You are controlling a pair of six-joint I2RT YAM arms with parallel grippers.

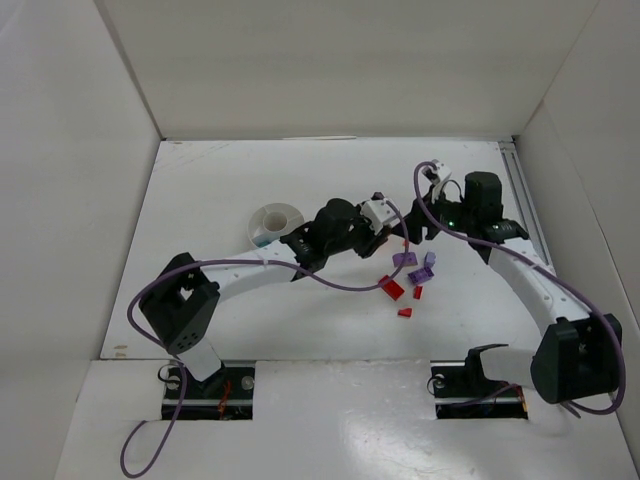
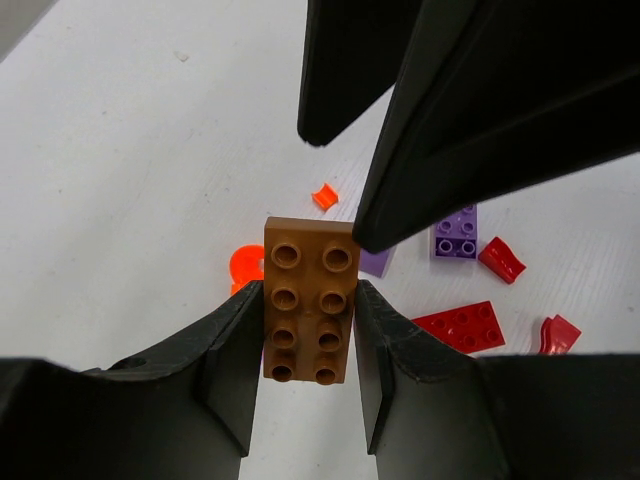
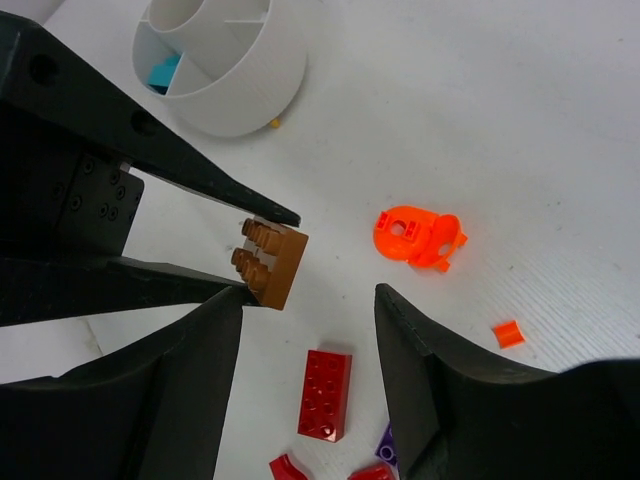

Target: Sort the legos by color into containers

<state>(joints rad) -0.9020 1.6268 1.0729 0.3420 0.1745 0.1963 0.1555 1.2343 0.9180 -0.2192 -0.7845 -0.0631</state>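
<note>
I am pinching a brown two-by-four studded plastic brick in my left gripper, one pad pressing on each long side and the studs facing the wrist camera. From the right wrist view the brick is sitting tilted in that grip; it is clear of the white table. My right gripper is standing spread just beside it, with nothing between its fingers. A red two-by-four plastic brick is lying on the table under that gap. An orange ring-shaped plastic piece is lying near the brown brick, with a small orange curved chip farther off. A purple oblong studded brick and two small red curved pieces are lying beside the red brick. The round white divided dish is sitting apart from the loose pieces, with one teal piece showing in a wedge compartment.
</note>
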